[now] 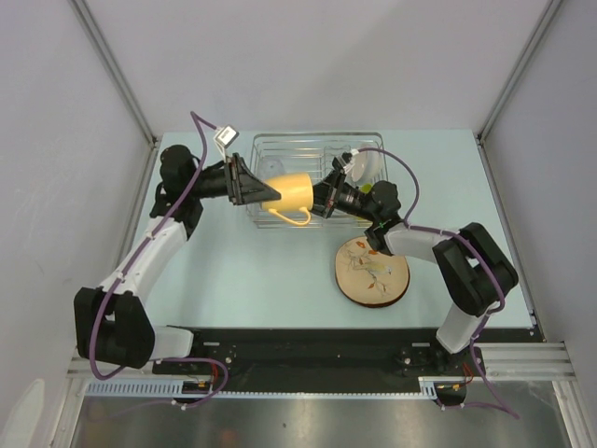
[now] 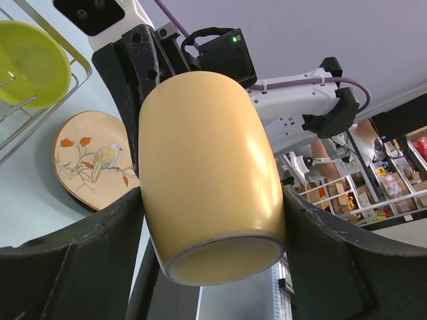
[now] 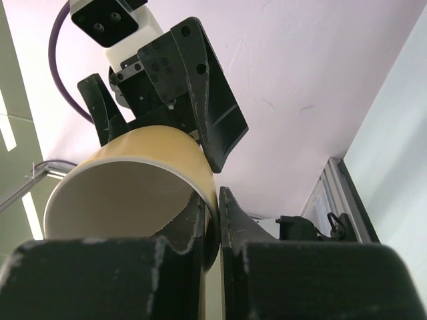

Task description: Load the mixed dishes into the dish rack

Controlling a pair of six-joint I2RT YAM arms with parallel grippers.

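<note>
**Mug held between both grippers over the rack's near edge**

The left gripper (image 1: 268, 194) is seen set wide around the base end of the mug (image 1: 295, 191). In the left wrist view both fingers (image 2: 100, 260) appear to touch the mug's sides, so a grip is judged to be on. The mug is held in the air on its side, long axis running left to right: base to the left gripper, mouth to the right, handle hanging toward the near side. The right gripper (image 1: 323, 198) is nearly closed, pinched on the rim with one finger inside the mouth and one outside. The rack (image 1: 308, 137) lies just beyond and below, a green bowl (image 2: 30, 63) already in it. A plate (image 1: 373, 273) rests on the table (image 1: 242, 271), near right. Neither arm is clearly nearer to the mug.

No brand or writing is legible; only a bird-and-leaf picture is noted on the plate.
</note>
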